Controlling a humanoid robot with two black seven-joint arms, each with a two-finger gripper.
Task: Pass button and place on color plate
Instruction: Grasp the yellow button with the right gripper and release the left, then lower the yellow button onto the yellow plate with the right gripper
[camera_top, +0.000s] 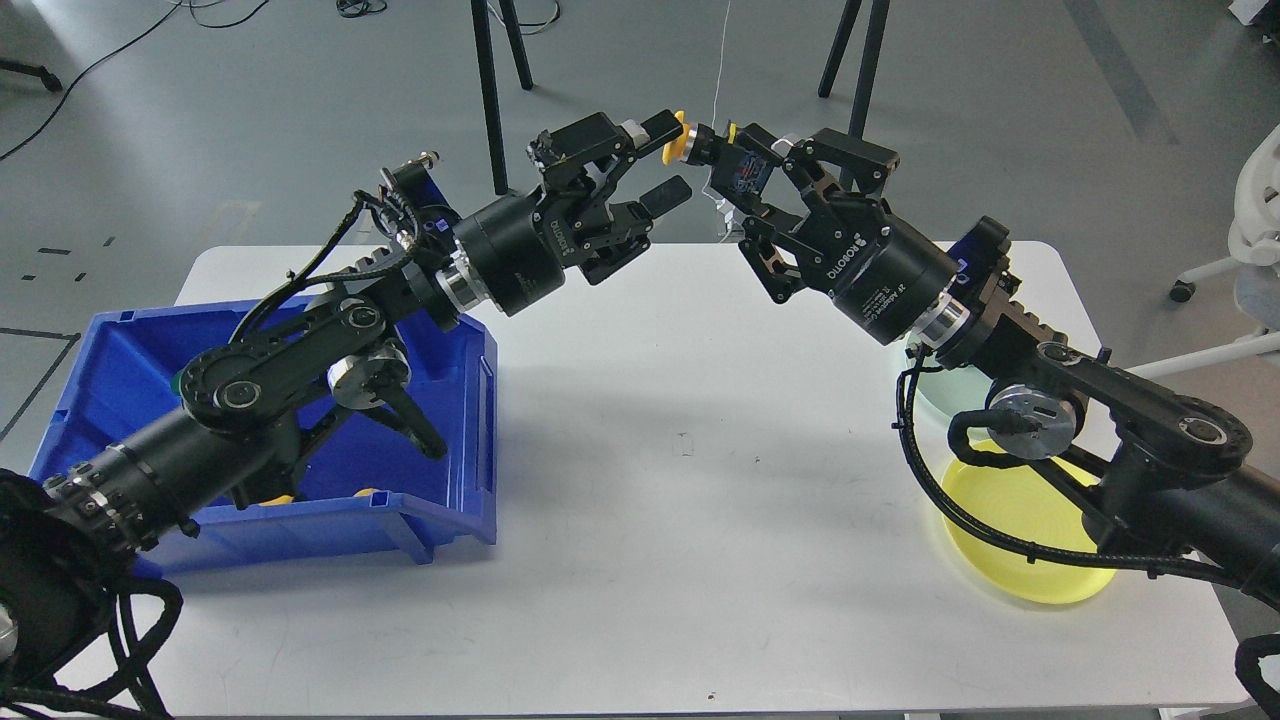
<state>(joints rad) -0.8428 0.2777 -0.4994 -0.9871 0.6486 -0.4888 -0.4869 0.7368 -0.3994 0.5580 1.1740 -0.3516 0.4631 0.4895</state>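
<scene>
The button (722, 160) has a yellow cap and a black-and-blue body. It is held in the air above the table's far edge, between my two grippers. My right gripper (748, 176) is shut on the button's body. My left gripper (668, 160) is open, its fingers spread above and below the yellow cap without gripping it. The yellow plate (1030, 530) lies at the table's right front, partly under my right arm. A pale green plate (940, 392) lies behind it, mostly hidden by the arm.
A blue bin (470, 400) stands on the left of the white table (680, 520), under my left arm, with yellow pieces at its bottom. Black stand legs rise from the floor behind the table.
</scene>
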